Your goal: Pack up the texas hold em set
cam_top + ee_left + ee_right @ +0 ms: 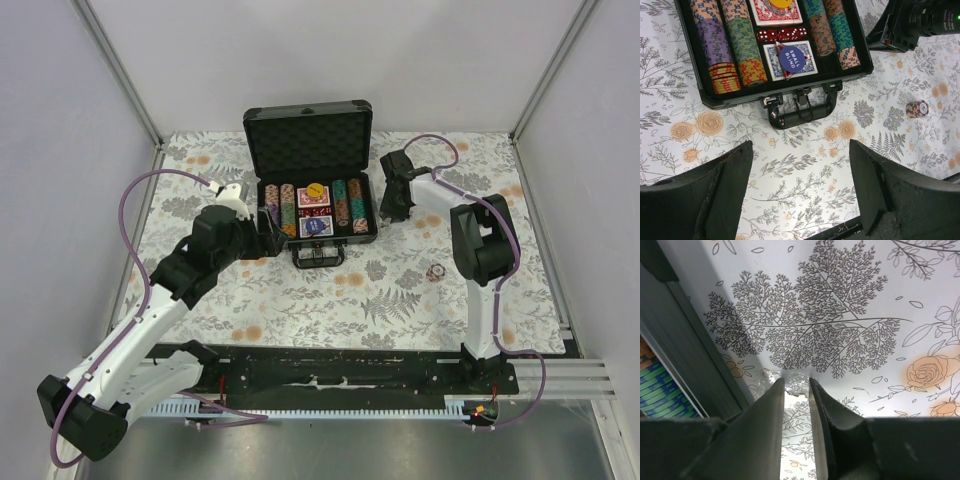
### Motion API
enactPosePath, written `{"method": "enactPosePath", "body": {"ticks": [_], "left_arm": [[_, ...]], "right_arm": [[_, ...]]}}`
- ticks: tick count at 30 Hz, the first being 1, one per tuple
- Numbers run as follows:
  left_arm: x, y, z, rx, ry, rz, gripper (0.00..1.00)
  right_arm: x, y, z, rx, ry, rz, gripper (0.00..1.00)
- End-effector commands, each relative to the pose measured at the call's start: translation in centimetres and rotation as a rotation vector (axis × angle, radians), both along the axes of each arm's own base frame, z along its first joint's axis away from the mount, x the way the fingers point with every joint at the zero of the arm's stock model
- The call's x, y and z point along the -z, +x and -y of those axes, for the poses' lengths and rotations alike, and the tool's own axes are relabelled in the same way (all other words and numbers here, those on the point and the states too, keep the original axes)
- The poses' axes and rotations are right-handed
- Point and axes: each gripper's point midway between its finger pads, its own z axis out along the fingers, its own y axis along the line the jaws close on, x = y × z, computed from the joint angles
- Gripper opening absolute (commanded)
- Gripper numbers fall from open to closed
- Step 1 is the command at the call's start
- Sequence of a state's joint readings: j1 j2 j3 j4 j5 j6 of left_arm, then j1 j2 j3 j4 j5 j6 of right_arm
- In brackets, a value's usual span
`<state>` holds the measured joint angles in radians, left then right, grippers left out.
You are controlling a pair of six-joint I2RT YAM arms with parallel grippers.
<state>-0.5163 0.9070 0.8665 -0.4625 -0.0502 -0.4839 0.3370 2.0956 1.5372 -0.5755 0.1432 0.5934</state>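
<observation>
The bench [400, 300] wears a white cloth printed with grey ferns and orange roses, boxed in by pale walls [330, 50] and aluminium posts [118, 70]. The briefcase [308, 140] stands open, lid up, holding chips [742, 45], 2 card decks [775, 15] and dice [781, 34]. 1 loose chip stack [434, 272] lies to its near right. The left tool [801, 147], by the case's near-left corner, gapes wide and empty. The right tool [796, 382], just right of the case, is nearly together with a scrap of clear plastic between its fingertips.
</observation>
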Motion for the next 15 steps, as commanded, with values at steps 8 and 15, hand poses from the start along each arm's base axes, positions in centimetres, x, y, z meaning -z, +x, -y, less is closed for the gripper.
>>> {"method": "enactPosePath", "body": {"ticks": [8, 15], "left_arm": [[-1.6, 0.6, 0.0, -0.009, -0.016, 0.044, 0.84], [-1.5, 0.6, 0.0, -0.01, -0.017, 0.041, 0.84]], "right_arm": [[-2.2, 0.6, 2.8, 0.083, -0.105, 0.062, 0.0], [-3.9, 0.3, 3.8, 0.099, -0.127, 0.091, 0.0]]}}
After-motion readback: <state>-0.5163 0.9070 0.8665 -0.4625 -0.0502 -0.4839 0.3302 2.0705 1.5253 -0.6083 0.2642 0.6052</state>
